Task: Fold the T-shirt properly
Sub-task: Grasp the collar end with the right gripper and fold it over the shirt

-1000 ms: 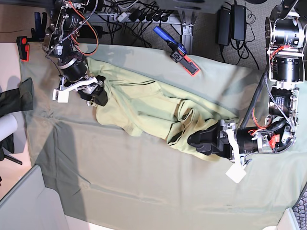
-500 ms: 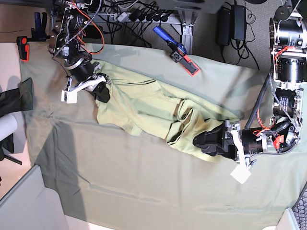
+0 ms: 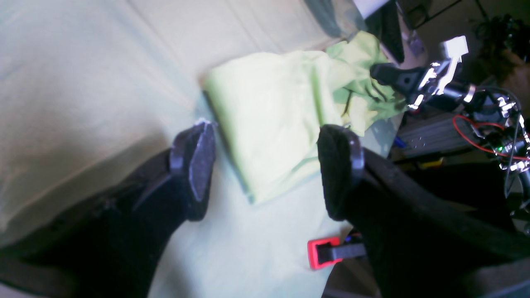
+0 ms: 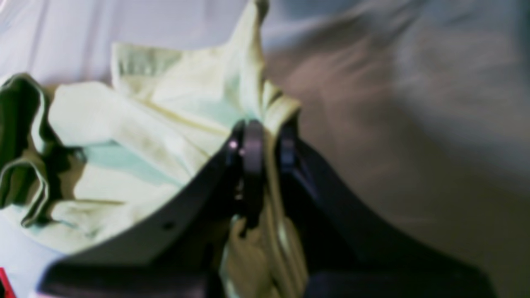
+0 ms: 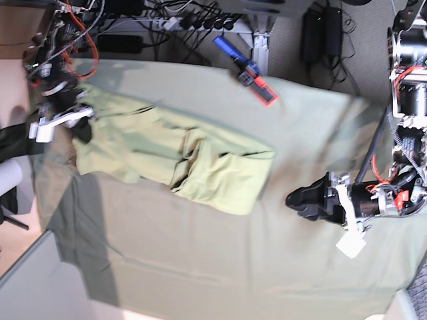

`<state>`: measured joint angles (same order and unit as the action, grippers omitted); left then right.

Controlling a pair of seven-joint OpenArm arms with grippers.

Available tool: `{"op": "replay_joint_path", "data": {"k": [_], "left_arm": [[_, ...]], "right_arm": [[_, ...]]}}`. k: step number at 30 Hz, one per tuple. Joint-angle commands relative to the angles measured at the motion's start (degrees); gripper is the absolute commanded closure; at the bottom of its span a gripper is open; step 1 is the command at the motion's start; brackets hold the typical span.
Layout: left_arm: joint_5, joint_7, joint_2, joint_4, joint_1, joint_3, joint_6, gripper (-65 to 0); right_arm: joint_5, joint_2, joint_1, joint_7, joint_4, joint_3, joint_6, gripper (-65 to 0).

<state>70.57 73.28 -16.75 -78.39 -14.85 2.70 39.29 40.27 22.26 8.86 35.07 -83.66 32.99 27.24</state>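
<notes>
The pale yellow-green T-shirt (image 5: pixel 173 153) lies bunched and creased across the grey-green table cloth (image 5: pixel 200 260), left of the middle in the base view. My right gripper (image 5: pixel 81 131) is at the shirt's left end, shut on a gathered fold of it. In the right wrist view that gripper (image 4: pixel 265 140) pinches the T-shirt (image 4: pixel 145 136) between its dark fingers. My left gripper (image 5: pixel 298 200) hovers open over bare cloth, apart from the shirt's right edge. In the left wrist view its fingers (image 3: pixel 194 165) stand wide, the gripper (image 3: pixel 267 174) facing the T-shirt (image 3: pixel 265 107).
A blue and red clamp (image 5: pixel 251 75) lies on the cloth's far edge; the left wrist view shows a red clamp (image 3: pixel 325 252). Cables and power bricks (image 5: pixel 320 33) sit beyond the table. A dark cloth (image 5: pixel 13 141) and a white roll (image 5: pixel 9 179) are at the left edge.
My right gripper has shut on the shirt's end and pulled it toward the view's left. The shirt has slid away from my left gripper, which stays open and has drawn back to the right.
</notes>
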Motion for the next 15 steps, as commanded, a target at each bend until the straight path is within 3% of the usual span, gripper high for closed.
{"op": "replay_joint_path", "data": {"k": [1, 4, 7, 15], "left_arm": [[1.64, -1.01, -0.76, -1.07, -1.31, 0.28, 0.71, -41.9], [1.62, -0.98, -0.92, -1.05, -1.31, 0.28, 0.71, -41.9], [1.6, -1.01, -1.44, -1.05, -1.31, 0.28, 0.71, -42.0], [1.2, -0.98, -2.78, -1.05, -1.31, 0.28, 0.71, -42.0]], "right_arm": [[2.95, 1.88, -0.59, -0.61, -0.87, 0.94, 1.07, 0.0], [8.74, 2.36, -0.76, 2.23, -1.88, 1.16, 1.11, 0.0], [10.12, 0.35, -0.76, 2.95, -6.05, 1.16, 1.16, 0.0], [7.32, -10.93, -2.67, 2.91, -19.08, -2.43, 1.16, 0.0]]}}
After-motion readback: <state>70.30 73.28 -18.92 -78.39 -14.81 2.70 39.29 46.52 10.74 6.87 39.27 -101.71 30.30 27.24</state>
